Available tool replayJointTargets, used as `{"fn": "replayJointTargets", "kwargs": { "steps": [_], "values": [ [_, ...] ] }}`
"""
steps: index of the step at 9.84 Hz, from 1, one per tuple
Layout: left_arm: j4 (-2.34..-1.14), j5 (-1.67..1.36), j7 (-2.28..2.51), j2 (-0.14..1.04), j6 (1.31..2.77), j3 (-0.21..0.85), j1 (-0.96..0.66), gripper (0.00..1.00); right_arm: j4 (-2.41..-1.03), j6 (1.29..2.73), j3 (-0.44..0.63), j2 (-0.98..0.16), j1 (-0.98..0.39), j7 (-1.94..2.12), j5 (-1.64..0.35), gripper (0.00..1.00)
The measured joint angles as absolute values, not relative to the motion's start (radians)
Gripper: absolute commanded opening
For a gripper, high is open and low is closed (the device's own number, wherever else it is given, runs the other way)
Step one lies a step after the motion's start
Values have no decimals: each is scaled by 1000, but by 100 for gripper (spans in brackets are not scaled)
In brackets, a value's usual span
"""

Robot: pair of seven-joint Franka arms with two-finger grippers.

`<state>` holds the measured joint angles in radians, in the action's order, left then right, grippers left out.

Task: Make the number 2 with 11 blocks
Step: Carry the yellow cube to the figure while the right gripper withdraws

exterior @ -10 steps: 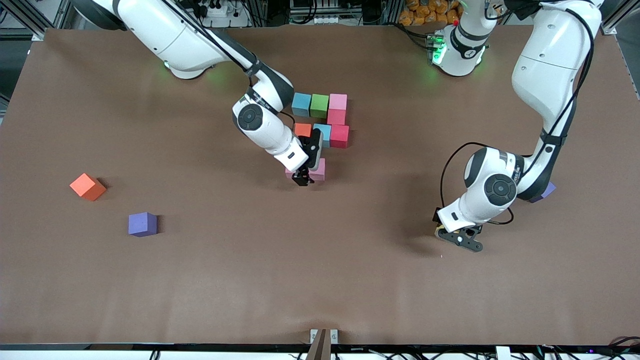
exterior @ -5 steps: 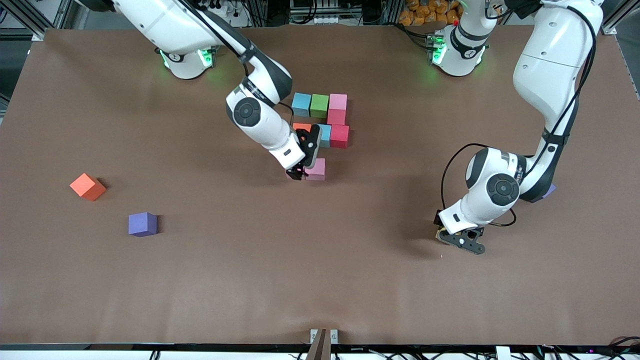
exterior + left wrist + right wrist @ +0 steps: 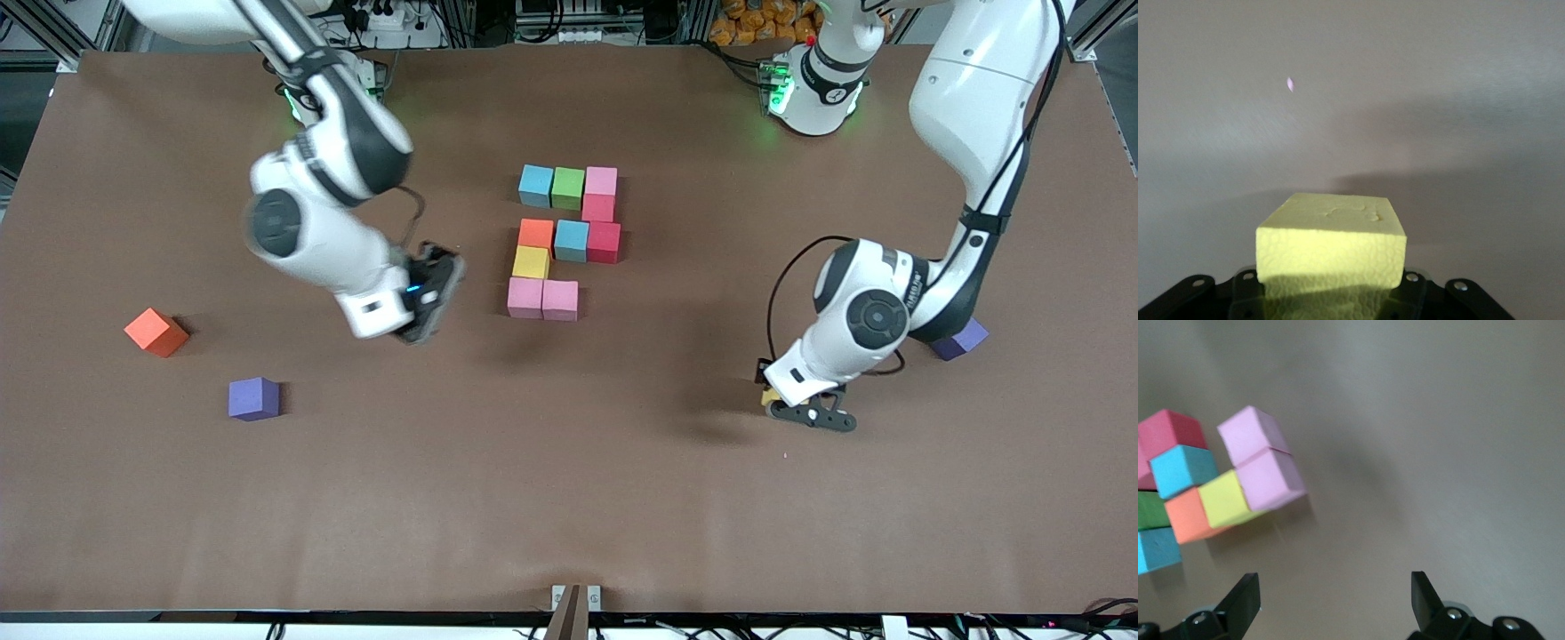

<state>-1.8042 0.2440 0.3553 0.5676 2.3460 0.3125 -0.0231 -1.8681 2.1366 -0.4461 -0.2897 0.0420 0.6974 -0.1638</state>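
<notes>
As seen from the front view, ten blocks are already laid as the unfinished number 2 (image 3: pixel 564 240) mid-table; one corner of the last row is left. A red-orange cube (image 3: pixel 156 332) and purple cubes (image 3: pixel 253 397) sit loose on the brown table (image 3: pixel 569 498). The right gripper (image 3: pixel 427 298) hangs beside the digit.

In the left wrist view, a yellow block (image 3: pixel 1331 247) is clamped in the left gripper (image 3: pixel 1331 293).

In the right wrist view, the jaws are spread, nothing held.

Ten blocks (image 3: pixel 544 262) form a partial digit; the left claw (image 3: pixel 805 413) grips a yellow cube (image 3: pixel 770 397).
</notes>
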Motion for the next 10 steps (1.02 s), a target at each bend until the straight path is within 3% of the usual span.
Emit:
{"fn": "replayJointTargets", "kwargs": {
  "steps": [3, 6, 8, 10],
  "values": [
    [-1836, 244, 864, 550, 2286, 424, -53, 1, -1868, 2047, -218, -226, 36, 678, -163, 100],
    [-1824, 244, 1390, 551, 2284, 453, -152, 1, -1866, 1877, 42, -138, -13, 529, -155, 100],
    [-1815, 244, 1618, 562, 2284, 453, -186, 2, -1851, 1732, 78, -50, -13, 359, -129, 100],
    [-1790, 245, 1860, 592, 2284, 449, -230, 2, -1719, 1534, 76, -3, -22, 233, -48, 100]
  ]
}}
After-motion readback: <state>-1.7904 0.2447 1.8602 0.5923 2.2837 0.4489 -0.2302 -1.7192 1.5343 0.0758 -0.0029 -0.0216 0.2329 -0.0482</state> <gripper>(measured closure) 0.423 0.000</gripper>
